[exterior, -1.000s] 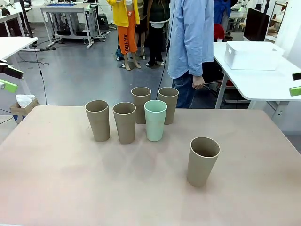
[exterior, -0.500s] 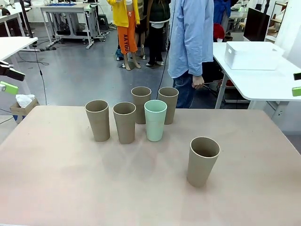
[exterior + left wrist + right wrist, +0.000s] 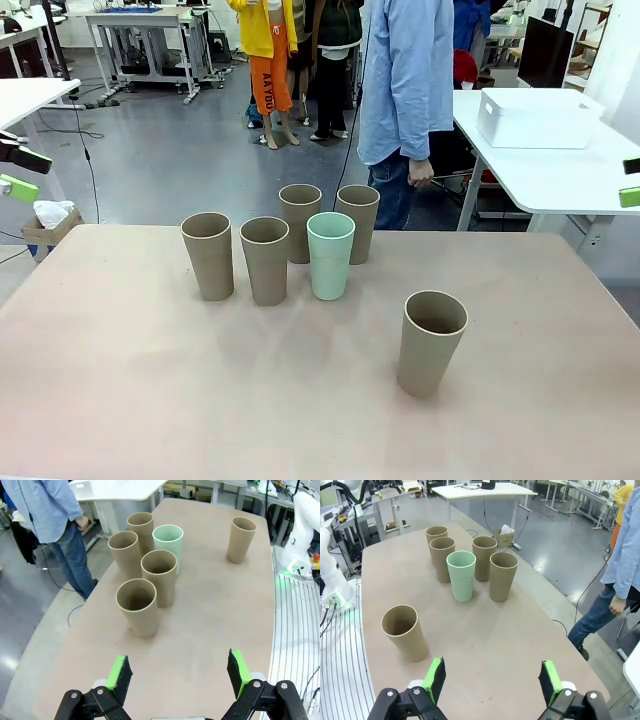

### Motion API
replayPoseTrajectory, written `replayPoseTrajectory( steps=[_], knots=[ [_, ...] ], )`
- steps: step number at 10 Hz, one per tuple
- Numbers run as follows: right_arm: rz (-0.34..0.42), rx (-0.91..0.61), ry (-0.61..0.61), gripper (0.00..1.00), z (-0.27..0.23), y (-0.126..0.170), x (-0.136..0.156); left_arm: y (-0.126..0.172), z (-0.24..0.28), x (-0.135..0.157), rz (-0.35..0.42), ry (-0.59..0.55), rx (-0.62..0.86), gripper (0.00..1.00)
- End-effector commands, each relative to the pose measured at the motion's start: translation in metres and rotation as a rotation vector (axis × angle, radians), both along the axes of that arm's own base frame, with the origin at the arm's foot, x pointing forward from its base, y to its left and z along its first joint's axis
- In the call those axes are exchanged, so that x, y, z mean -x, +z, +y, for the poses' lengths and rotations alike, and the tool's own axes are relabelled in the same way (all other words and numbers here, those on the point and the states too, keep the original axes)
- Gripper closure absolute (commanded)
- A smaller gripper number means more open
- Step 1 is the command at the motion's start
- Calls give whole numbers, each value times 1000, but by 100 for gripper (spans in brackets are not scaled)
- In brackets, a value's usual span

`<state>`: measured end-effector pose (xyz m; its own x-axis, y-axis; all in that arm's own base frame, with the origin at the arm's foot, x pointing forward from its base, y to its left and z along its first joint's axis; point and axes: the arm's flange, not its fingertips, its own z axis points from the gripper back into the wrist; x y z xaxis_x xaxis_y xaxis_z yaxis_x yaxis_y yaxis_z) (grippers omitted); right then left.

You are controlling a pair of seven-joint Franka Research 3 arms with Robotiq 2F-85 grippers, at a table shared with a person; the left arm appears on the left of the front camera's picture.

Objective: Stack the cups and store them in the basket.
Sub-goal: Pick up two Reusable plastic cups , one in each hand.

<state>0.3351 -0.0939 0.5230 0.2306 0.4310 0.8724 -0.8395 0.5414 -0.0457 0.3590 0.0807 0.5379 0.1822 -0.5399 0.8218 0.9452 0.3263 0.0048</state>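
Six cups (image 3: 265, 260) stand upright on the table (image 3: 120, 400), and none is stacked yet. Five crowd together, four tan ones and the mint cup (image 3: 330, 255). One lone tan cup (image 3: 404, 632) stands apart, just ahead of the right gripper (image 3: 493, 679). Both grippers have their jaws spread wide and hold nothing. The left gripper (image 3: 178, 672) hovers over the table's side, with the nearest tan cup (image 3: 137, 606) ahead of it.

The risk is probably in the cluster. The cups are tall and stand very close, so a finger going down beside one may push its neighbour over, and a fallen cup can roll off the table. A cup lowered at a tilt may also jam instead of nesting.

The white basket (image 3: 535, 125) sits on a neighbouring table (image 3: 560, 175), well beyond the right gripper and probably out of reach. A person (image 3: 410, 80) stands behind the cups, so a long reach forward needs care.
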Motion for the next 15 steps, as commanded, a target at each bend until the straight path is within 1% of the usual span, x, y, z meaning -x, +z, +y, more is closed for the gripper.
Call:
replayPoseTrajectory(
  steps=[1, 15],
  knots=[
    [-29, -4, 18, 0, -3, 1, -2, 0, 0, -1, -10, -13, 10, 0],
    [-29, -4, 18, 0, -3, 1, -2, 0, 0, -1, -10, -13, 10, 0]
  ],
)
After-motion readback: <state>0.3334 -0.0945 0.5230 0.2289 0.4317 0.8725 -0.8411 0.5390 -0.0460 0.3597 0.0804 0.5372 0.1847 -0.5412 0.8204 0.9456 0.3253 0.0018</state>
